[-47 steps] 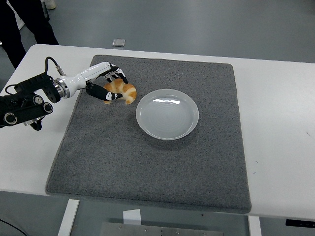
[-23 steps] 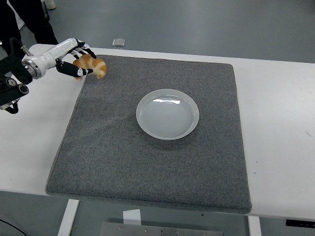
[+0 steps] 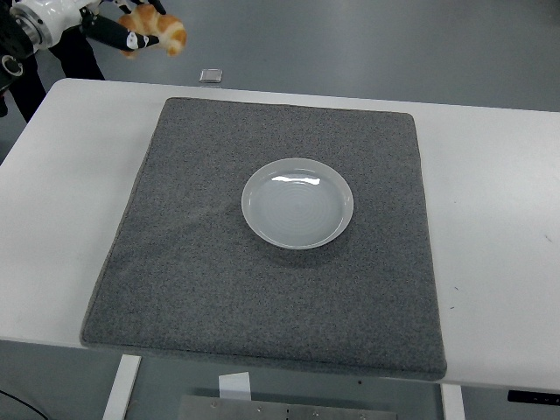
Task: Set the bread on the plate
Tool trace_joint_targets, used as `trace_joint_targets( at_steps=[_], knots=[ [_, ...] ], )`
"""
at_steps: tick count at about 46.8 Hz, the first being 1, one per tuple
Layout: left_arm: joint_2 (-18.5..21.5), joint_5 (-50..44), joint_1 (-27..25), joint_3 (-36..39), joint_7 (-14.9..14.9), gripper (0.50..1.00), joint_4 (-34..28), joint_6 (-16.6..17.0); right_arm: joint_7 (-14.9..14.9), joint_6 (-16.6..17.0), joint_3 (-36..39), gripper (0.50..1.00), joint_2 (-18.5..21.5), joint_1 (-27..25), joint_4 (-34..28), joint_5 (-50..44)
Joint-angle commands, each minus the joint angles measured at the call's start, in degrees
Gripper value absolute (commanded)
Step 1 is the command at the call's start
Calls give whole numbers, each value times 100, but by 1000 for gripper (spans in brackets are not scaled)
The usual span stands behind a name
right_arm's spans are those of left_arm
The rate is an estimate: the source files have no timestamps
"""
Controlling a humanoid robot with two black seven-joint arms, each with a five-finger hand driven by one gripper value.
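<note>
One robot hand [image 3: 122, 31], the left, grips the bread [image 3: 160, 28] up in the top-left corner. Plate [image 3: 297, 203] sits bare on the grey mat [image 3: 262, 297].

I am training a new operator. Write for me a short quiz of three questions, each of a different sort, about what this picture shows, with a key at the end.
1. True or false: the bread already lies on the plate.
2. Multiple choice: where is the left robot hand? A. over the plate; B. at the picture's top left corner, beyond the table's far edge; C. resting on the grey mat.
3. Fill in: the plate stands on the ____ mat and holds ____.

Key
1. False. The left robot hand holds the bread up in the air, far from the plate.
2. B.
3. grey; nothing.
</note>
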Motion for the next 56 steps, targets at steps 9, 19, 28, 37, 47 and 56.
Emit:
trace_joint_targets(
  at_steps=[9,19,28,37,47,56],
  knots=[
    [-247,7,-861,295,39,500,-153,-162,0,-1,1,952,0,-1,5,0],
    [-932,7,-1125,410,65,500,-170,-136,0,8,1,952,0,-1,5,0],
    [-1548,25,-1099,410,56,500,-372,-118,0,8,1,952,0,-1,5,0],
    [-1654,34,-827,436,56,500,-1224,145,0,8,1,952,0,-1,5,0],
    [-1768,797,-238,779,39,500,-1498,804,0,8,1,952,0,-1,5,0],
    [-1865,1062,325,735,-23,500,-1506,1253,0,8,1,952,0,-1,5,0]
  ],
)
